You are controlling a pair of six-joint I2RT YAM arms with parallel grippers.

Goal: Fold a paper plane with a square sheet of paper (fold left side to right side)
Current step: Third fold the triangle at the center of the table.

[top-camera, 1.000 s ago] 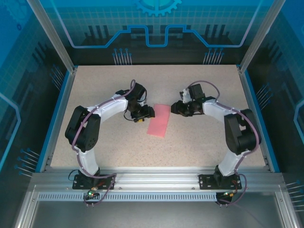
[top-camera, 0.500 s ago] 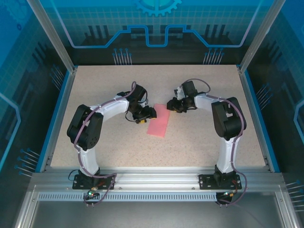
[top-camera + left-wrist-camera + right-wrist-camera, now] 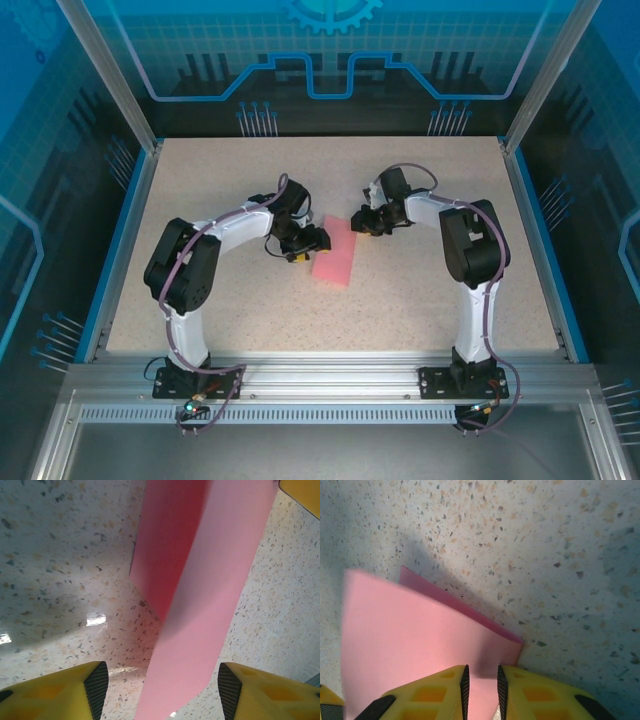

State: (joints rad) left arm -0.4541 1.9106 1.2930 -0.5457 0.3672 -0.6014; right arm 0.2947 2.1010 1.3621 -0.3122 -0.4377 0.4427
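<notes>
Comparing against the frame from a second earlier, I logged that the right arm had drawn its elbow in toward the middle, and the right gripper (image 3: 356,222) had crept toward 9 o'clock onto the far corner of the square sheet of paper (image 3: 334,258). The sheet lay mid-table as a narrow rectangle, already doubled over, and had turned slightly, its long axis closer to 12–6.

In the right wrist view the fingers (image 3: 530,690) were nearly together with the pink corner beneath them, an upper layer lying over a lower one. The left gripper (image 3: 312,240) sat at the sheet's 9 o'clock edge; its fingers (image 3: 95,685) stood wide apart, a raised flap of the sheet passing between them without touching either (no grip there).

My reading: the right side was anchoring the paper, and the fold looked made but not yet pressed flat.

Surface: a pale speckled table (image 3: 420,190), glossy enough to show a lamp glint. Blue printed panels (image 3: 320,60) on aluminium posts (image 3: 105,70) enclosed it, with a slotted rail (image 3: 330,375) at 6 o'clock.
</notes>
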